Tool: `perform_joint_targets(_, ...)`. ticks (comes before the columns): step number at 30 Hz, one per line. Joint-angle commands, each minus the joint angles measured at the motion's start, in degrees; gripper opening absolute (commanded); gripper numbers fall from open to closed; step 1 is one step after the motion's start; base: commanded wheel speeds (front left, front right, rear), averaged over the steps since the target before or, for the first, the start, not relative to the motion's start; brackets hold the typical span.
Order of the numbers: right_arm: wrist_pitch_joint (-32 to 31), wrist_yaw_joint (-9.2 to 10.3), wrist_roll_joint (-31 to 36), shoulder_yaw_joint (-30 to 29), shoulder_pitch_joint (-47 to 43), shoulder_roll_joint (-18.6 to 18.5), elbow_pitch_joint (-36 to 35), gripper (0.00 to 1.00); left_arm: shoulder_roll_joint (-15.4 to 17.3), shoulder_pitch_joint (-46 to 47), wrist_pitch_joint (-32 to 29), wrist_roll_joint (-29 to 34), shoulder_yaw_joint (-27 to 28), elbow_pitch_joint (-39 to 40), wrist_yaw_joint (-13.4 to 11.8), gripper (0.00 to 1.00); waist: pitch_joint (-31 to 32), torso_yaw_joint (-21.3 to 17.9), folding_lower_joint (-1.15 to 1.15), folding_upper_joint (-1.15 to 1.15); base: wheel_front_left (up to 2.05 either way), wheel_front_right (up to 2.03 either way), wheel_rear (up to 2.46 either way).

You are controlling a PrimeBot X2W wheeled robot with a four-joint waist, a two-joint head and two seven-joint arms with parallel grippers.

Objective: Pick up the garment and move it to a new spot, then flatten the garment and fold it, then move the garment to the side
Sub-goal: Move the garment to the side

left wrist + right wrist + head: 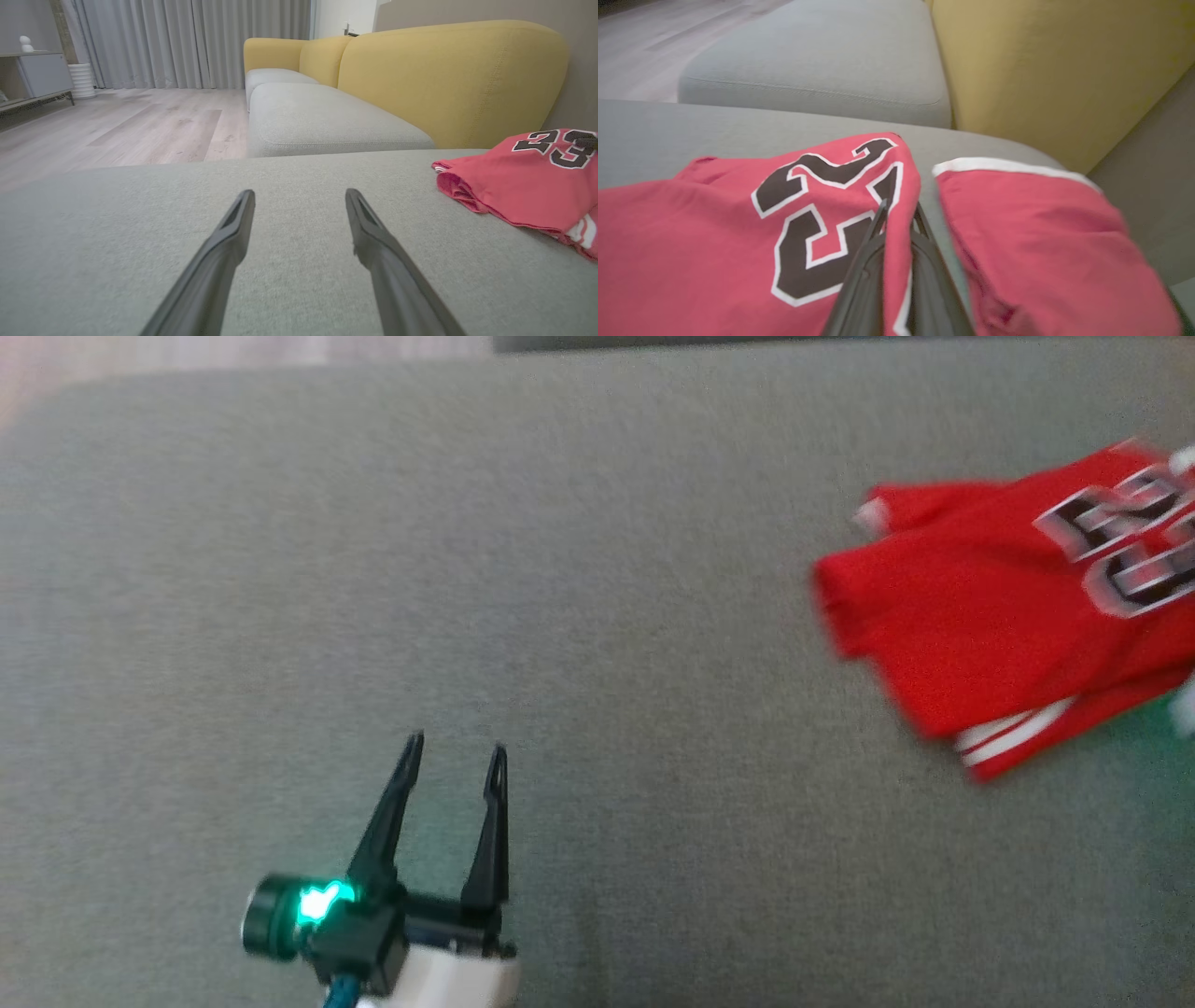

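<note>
While the right gripper (900, 211) pinches a thin fold of the red jersey (700, 242) between its closed fingers, the rest lies loose on the grey cushion (738, 121) to either side of them. So narrow a bite could slip or drag only one layer; the left gripper (455, 754), wide open and empty, sits too far off to help.

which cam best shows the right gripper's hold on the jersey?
Right wrist view: the right gripper is shut on a fold of the red jersey, next to the number, seen close. Head view has the jersey blurred and cut by the right edge; left wrist view has it side-on at the far right.
</note>
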State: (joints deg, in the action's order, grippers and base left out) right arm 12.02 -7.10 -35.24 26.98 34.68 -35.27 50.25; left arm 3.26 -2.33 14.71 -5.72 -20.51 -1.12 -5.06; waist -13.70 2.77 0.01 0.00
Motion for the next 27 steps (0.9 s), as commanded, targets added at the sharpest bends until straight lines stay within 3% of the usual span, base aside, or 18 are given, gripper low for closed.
perform_joint_targets(1,0.7,-0.39,-0.6,-0.6,2.3,-5.3,-1.5,0.00,-0.4,3.4,0.3,0.2,1.1,2.0,-0.3,1.00,-4.3,-2.8,-0.01,0.00,0.00,0.00,0.00)
perform_joint_targets(6,0.7,-0.39,-0.4,-3.3,5.3,-12.2,-2.7,0.00,-0.4,6.6,0.3,-0.1,0.3,2.0,-0.6,1.00,-8.5,-4.0,-0.01,0.00,0.00,0.00,0.00)
perform_joint_targets(14,-1.1,-0.39,1.0,-12.5,7.9,-22.3,-2.5,0.00,-0.4,11.8,0.3,0.0,-0.8,1.1,0.0,1.00,-14.4,-4.1,-0.01,0.00,0.00,0.00,0.00)
perform_joint_targets(15,-1.7,-0.39,1.2,-13.7,7.7,-23.0,-1.9,0.05,-0.4,12.3,0.3,-0.1,-0.9,1.0,0.1,1.00,-14.6,-4.0,-0.01,0.00,0.00,0.00,0.00)
perform_joint_targets(17,-2.8,-0.39,1.9,-15.8,7.2,-23.6,-0.6,1.00,-0.4,12.8,0.3,-0.3,-0.9,0.7,0.3,1.00,-14.5,-3.8,-0.01,0.00,0.00,0.00,0.00)
perform_joint_targets(22,-2.9,-0.39,6.0,-19.0,4.6,-20.8,0.5,1.00,-0.4,12.6,0.3,-1.3,-0.6,-0.4,0.8,1.00,-11.4,-3.4,-0.01,0.00,0.00,0.00,0.00)
perform_joint_targets(27,-1.6,-0.39,10.3,-19.5,0.3,-12.8,-2.5,1.00,-0.4,10.3,0.3,-2.8,-0.2,-1.6,0.5,1.00,-6.1,-3.5,-0.01,0.00,0.00,0.00,0.00)
